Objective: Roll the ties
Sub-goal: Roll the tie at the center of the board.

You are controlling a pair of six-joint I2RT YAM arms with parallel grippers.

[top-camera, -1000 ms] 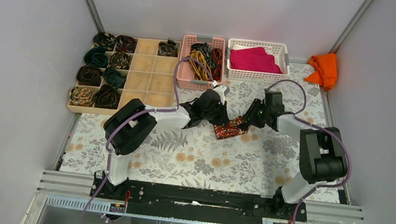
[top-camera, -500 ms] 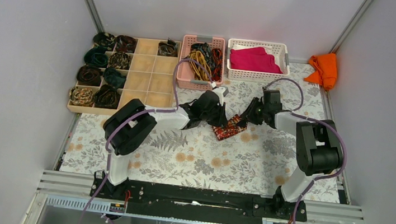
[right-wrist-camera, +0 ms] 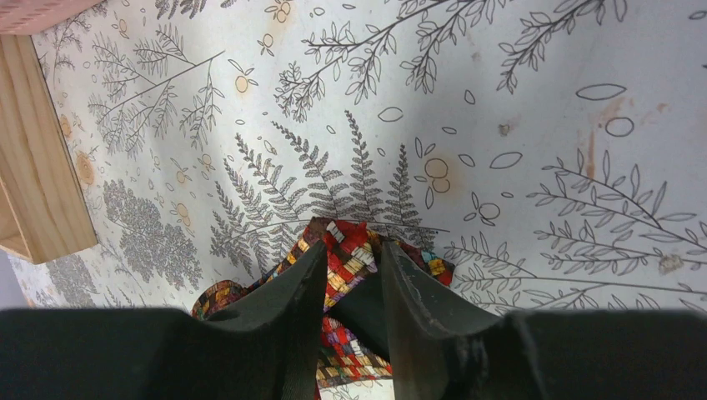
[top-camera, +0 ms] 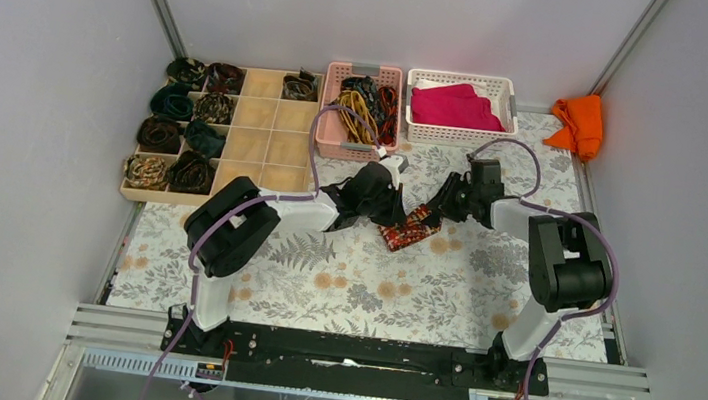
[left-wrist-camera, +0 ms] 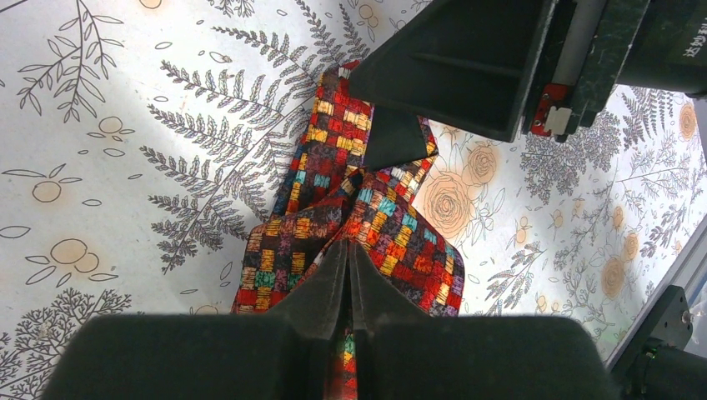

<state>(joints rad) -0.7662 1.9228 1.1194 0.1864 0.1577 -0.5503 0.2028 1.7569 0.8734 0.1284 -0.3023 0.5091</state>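
Top external: fern-printed tablecloth (top-camera: 351, 280), grey walls (top-camera: 27, 123); left fingers (left-wrist-camera: 329, 275) pinch red tie (top-camera: 411, 229), right fingers (right-wrist-camera: 292, 283) narrow astride it, grip unclear.

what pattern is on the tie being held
The tie: small red, orange, yellow and teal checks on dark; clearest in the left wrist view.

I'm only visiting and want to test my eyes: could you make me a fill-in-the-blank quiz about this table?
The left fingers are shut on a checked tie that is mostly ____.
The rolled ties sit in a tray made of ____.
The magenta cloth lies in a basket coloured ____.
Missing words: red, wood, white.
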